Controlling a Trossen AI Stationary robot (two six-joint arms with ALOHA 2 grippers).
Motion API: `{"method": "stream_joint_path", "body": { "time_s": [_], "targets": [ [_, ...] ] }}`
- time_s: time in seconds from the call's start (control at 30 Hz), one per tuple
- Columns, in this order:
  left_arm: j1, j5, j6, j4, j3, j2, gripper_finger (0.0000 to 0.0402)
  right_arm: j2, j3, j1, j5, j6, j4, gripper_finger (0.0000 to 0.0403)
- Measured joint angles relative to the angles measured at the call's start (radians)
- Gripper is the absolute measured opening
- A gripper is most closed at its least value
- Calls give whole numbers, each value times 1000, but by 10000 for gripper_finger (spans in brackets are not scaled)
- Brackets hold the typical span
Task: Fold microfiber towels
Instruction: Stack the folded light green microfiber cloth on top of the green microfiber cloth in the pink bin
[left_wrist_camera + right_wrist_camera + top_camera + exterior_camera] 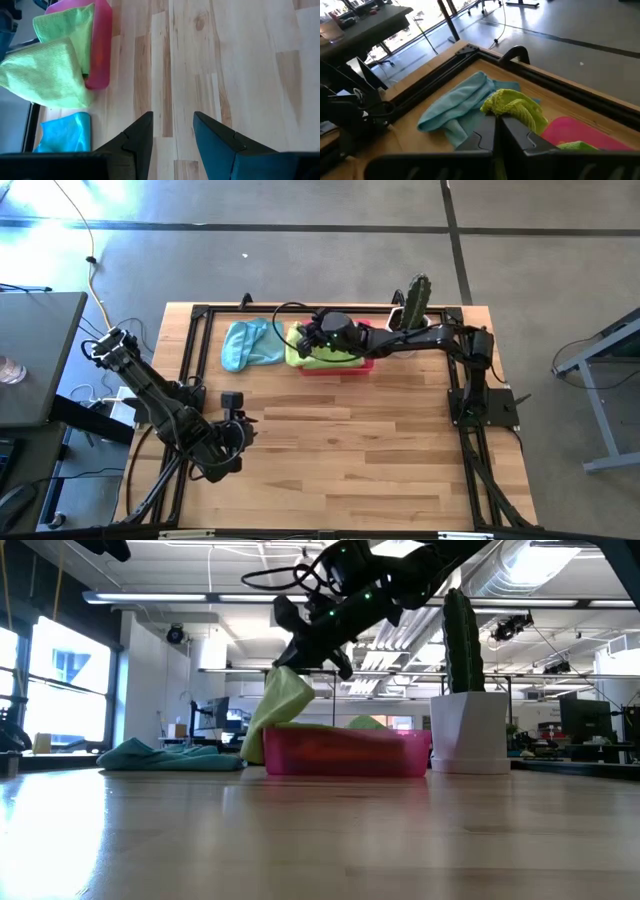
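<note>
My right gripper (306, 338) is above the left end of the pink tray (345, 753), shut on a lime green towel (281, 708). A second lime green towel (67, 25) lies in the tray. A light blue towel (247, 345) lies crumpled on the table left of the tray; it also shows in the right wrist view (460, 107). My left gripper (172, 132) is open and empty over bare table near the left edge (232, 400). The yellow and grey towels are out of view. My right gripper pinches a bunched part of the lime green towel (512, 107) between its two shut fingers, slanting down from above. Several layers are gathered there. The towel hangs below the gripper, and its lower end (256, 748) rests by the tray's left end.
A cactus in a white pot (466, 730) stands right of the tray at the far edge. A black frame (200, 315) runs round the table's far and side edges. Bare wooden table (360, 450) lies nearer than the tray.
</note>
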Motion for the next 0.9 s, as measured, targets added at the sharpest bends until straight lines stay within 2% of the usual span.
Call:
{"method": "stream_joint_path", "body": {
  "time_s": [0.3, 0.63, 0.9],
  "targets": [
    [0, 0, -37, -33, 0, 0, 131, -64, 0, -2, 138, -104, -75, 0],
    [0, -8, -36, -32, 0, 0, 131, -153, 0, -2, 281, -138, -424, 0],
    [0, -16, -35, -32, 0, 0, 131, -157, 0, -30, 284, -258, -600, 0]
  ]
}}
